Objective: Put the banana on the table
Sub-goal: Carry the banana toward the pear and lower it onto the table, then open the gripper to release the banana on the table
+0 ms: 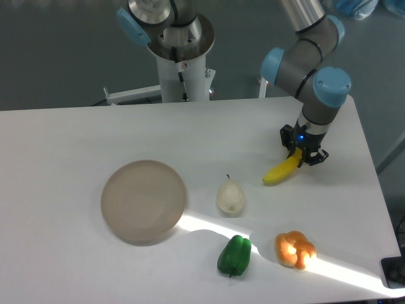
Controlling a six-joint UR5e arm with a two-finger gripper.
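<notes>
The black two-finger gripper [300,154] pinches the upper right end of the small curved bright-yellow toy banana [281,171]. The banana's long axis runs diagonally, its free tip pointing down-left from the gripper, low over the flat white tabletop [76,133]. Whether that tip touches the tabletop cannot be told.
</notes>
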